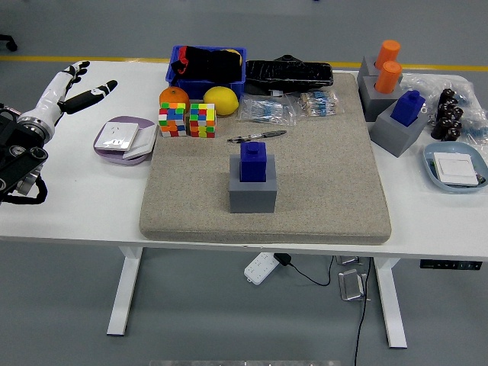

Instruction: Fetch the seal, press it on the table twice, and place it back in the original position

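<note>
The white table (84, 198) is flat, smooth and rectangular. Most of its middle is covered by a coarse grey-beige felt mat (320, 175) with rounded corners.

At the far edge stand a blue plastic bin (177, 70) holding dark cloth items, and just right of it a glossy black bag (290, 72) lying flat. Clear crinkled packets (267, 109) rest on the mat's far strip.

The seal (252, 161), a blue block with a small knob on top, sits upright in a square grey holder (252, 192) near the centre of the mat. At the right, a second blue block (408, 107) sits in its own grey base (394, 132), and two orange cylinders (387, 65) stand in a further grey base behind it. A pale blue oval dish (431, 158) at the right edge holds a white card.

The left hand (75, 90), white-backed with black fingers (101, 91), is raised over the table's far left corner, well apart from the seal, with fingers spread and holding nothing. Its black forearm enters from the left edge.

Near the mat's left side lie a lilac rounded tray (104, 145) with a white socket plate, two multicoloured puzzle cubes (187, 120), an orange (174, 96) and a lemon (221, 100). A slim pen (256, 136) lies on the mat just behind the seal. Small black caps (447, 113) cluster at the far right.
</note>
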Controlling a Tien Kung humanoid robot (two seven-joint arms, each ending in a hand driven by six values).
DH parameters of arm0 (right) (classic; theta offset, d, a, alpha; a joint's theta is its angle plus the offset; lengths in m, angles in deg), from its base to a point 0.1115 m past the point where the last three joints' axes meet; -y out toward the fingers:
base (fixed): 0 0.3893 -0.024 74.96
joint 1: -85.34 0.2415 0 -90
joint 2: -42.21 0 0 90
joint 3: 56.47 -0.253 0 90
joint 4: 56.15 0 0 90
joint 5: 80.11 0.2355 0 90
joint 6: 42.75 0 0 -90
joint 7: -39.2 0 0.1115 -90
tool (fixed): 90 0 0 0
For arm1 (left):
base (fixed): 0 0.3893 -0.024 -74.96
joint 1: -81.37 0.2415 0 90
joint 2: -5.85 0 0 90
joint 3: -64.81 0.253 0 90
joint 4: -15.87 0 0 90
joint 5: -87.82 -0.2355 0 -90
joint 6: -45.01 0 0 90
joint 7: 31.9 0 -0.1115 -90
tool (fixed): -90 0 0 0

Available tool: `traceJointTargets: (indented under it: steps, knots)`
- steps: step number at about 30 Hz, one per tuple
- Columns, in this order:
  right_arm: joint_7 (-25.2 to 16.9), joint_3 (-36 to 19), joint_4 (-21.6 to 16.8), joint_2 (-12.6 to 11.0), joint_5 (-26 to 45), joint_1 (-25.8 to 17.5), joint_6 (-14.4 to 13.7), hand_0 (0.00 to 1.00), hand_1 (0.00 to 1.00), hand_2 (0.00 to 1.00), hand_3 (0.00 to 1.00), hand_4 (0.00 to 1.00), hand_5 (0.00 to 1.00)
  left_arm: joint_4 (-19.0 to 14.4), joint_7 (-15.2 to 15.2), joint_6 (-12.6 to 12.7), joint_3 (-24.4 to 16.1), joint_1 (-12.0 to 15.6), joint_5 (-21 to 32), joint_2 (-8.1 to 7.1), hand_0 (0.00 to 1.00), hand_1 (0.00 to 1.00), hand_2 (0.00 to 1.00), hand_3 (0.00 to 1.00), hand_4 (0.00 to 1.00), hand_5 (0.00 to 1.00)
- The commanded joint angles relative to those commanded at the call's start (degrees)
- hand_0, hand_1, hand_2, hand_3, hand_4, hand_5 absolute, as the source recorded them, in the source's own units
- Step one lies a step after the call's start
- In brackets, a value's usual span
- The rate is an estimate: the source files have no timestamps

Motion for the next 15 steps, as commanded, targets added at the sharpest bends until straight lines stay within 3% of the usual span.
traceJointTargets:
  steps: [15]
  knots:
    - [-2.2, -1.16, -0.7, -0.3, -6.31, 0.18, -4.74, 0.804, 0.706, 0.687, 0.648, 0.777, 0.543, -0.38, -0.02, -0.03, -0.35, 0.41, -0.26, -0.07, 0.998, 0.998, 0.986, 0.981, 0.857, 0.642]
